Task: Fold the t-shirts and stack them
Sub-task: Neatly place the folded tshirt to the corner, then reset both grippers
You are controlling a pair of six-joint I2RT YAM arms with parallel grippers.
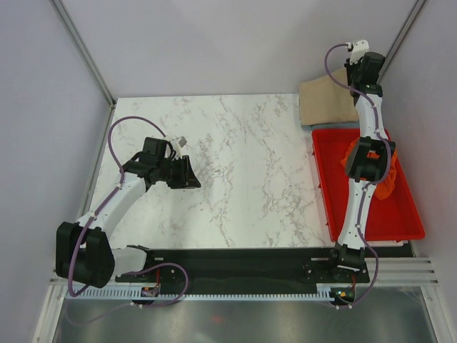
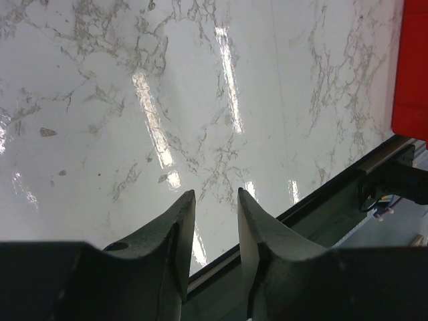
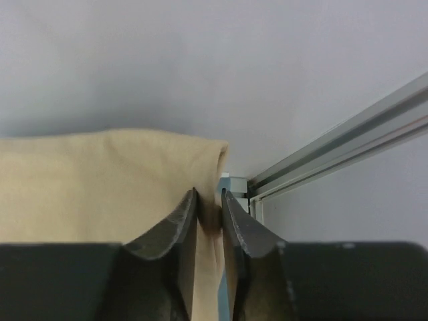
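My right claw [image 3: 209, 194] straddled the tan shirt [image 3: 100, 180] edge at 1 o'clock, probably siting the stack; whether clamped, unclear.

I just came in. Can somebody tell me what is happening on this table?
Two robot arms are working on t-shirts. The right gripper is at the far right corner, its jaws close around the edge of the folded tan t-shirt; whether they pinch it is unclear. The left gripper hangs open and empty over the marble table. An orange t-shirt lies crumpled in the red tray, not yet folded.
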